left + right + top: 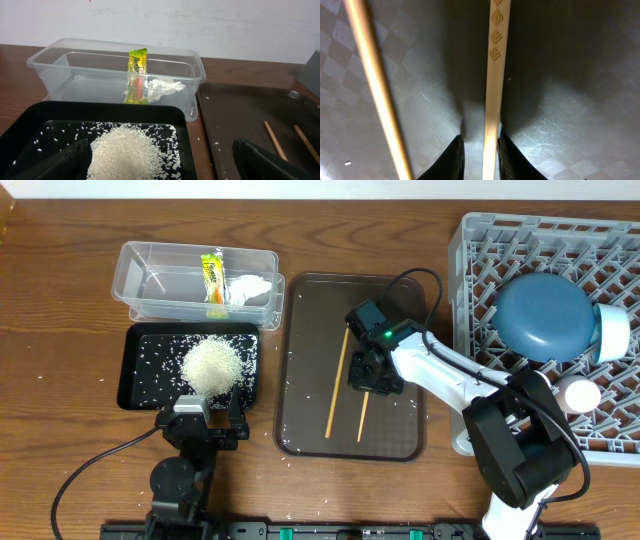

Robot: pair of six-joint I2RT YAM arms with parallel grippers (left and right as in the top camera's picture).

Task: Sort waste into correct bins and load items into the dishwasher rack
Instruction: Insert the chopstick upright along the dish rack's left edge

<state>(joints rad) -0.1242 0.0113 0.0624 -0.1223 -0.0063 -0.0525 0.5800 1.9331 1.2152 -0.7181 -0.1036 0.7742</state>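
Your right gripper [372,372] is down over the brown serving tray [300,310], covering the upper part of the first chopstick [361,418]. The second chopstick [338,380] lies just beside it, nearly parallel. From overhead you cannot tell how far the jaws are apart. The dishwasher rack [470,300] stands well apart on the other side of the arm. That makes a long carry for a thin stick held near one end, and the free end could swing or droop.

In the left wrist view, the left gripper [165,167] hangs wide and empty over the rice [132,150] in the black tray [30,117]. It is well apart from both chopsticks and plays no part in this grasp.

In the right wrist view, the right gripper [482,160] is narrowed with a fingertip on each side of the first chopstick [493,65], which runs straight up between them. One fingertip looks to be touching it and the other shows a dark sliver alongside. The stick is not pinched yet.

- **Slipping:** the stick is round and smooth on a slick tray, so a light or uneven squeeze could roll it out sideways or let it pivot on lifting.
- **Knocking the other stick:** the second chopstick [377,85] slants away just beside the fingers, and any sideways drift may nudge it.
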